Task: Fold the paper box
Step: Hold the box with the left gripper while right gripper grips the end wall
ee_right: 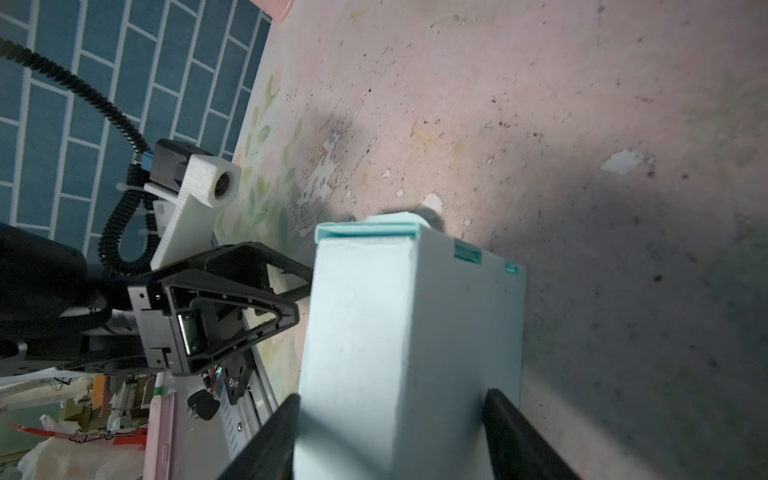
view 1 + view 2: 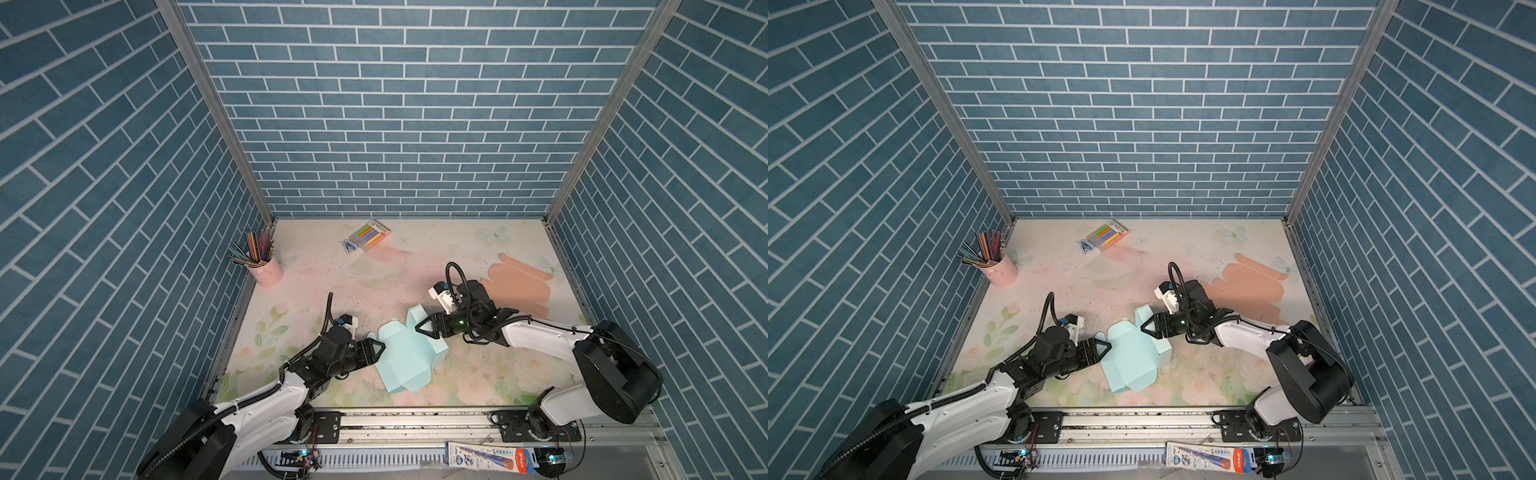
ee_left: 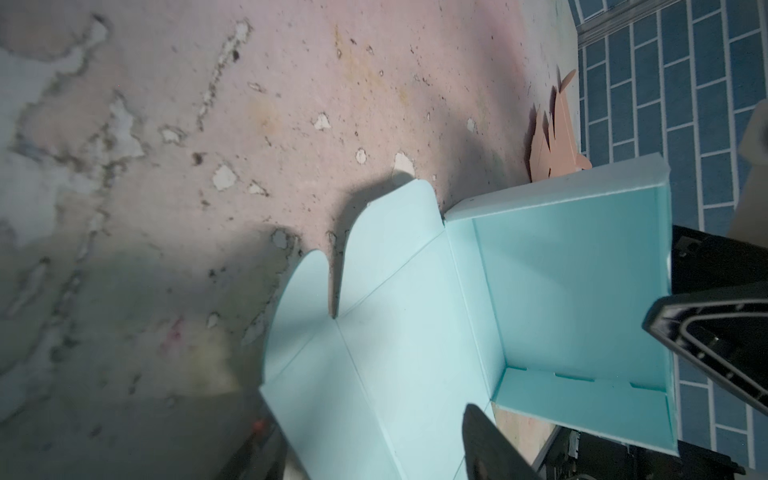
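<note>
Right arm: elbow bent, forearm low. Right gripper clamps the paper box by its raised double wall.
Left arm: stretched low. Left gripper gapes astride a flat flap.
Box: pale-blue creased card with scalloped tabs, front-centre on the floral mat.

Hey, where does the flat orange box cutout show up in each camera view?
Top views: in both, the orange box cutout lies flat right of centre, toward the back.
Left wrist: seen edge-on just beyond the raised wall of the light blue paper box.
Right wrist: not in it.
Shared landmark: that box, visible in all four views.
</note>
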Controlling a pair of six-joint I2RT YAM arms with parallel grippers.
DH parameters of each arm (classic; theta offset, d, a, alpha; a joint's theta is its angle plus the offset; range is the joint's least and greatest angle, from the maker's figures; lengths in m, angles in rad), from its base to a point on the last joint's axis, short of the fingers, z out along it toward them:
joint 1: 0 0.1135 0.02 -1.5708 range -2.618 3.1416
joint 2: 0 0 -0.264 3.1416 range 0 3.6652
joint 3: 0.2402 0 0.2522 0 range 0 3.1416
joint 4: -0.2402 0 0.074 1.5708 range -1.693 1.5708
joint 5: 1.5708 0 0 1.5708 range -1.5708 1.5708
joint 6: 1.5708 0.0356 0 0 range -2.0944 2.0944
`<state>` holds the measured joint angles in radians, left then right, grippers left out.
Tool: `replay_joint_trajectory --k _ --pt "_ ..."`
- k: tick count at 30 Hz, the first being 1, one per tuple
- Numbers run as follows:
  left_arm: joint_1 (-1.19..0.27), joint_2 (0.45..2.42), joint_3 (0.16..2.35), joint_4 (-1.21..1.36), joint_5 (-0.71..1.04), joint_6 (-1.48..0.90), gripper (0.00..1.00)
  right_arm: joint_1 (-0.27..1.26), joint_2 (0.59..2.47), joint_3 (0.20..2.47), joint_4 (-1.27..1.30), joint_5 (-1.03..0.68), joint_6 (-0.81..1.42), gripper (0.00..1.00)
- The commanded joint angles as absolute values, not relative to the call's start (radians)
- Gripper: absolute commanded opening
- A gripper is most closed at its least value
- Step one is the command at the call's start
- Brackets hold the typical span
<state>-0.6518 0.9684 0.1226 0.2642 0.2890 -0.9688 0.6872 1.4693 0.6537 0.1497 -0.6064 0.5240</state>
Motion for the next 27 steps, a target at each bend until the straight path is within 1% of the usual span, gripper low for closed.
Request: replay_joint_trajectory --k 1,3,8,13,17,21,27 --pt "-0.668 0.98 0.105 0.35 0.28 -1.029 0.6 0.683 1.459 0.635 0.14 -0.607 0.533 0.68" --pt "-0.668 0.969 0.1 0.366 0.274 -1.04 0.54 0.683 1.452 0.63 0.141 -0.605 0.537 0.68" --pt "-0.668 0.952 0.102 0.378 0.258 -1.059 0.44 0.684 1.431 0.609 0.159 -0.598 0.552 0.67" --pt "-0.668 0.98 0.083 0.427 0.246 -1.11 0.28 0.684 1.43 0.608 0.16 -0.604 0.549 0.67" --pt "-0.667 0.978 0.069 0.422 0.201 -1.166 0.15 0.683 1.41 0.609 0.156 -0.604 0.554 0.67" --pt "-0.666 0.938 0.064 0.377 0.144 -1.192 0.08 0.683 1.392 0.61 0.146 -0.606 0.544 0.67" --pt "-0.666 0.855 0.023 0.359 0.106 -1.269 0.0 0.689 1.355 0.625 0.102 -0.584 0.513 0.68"
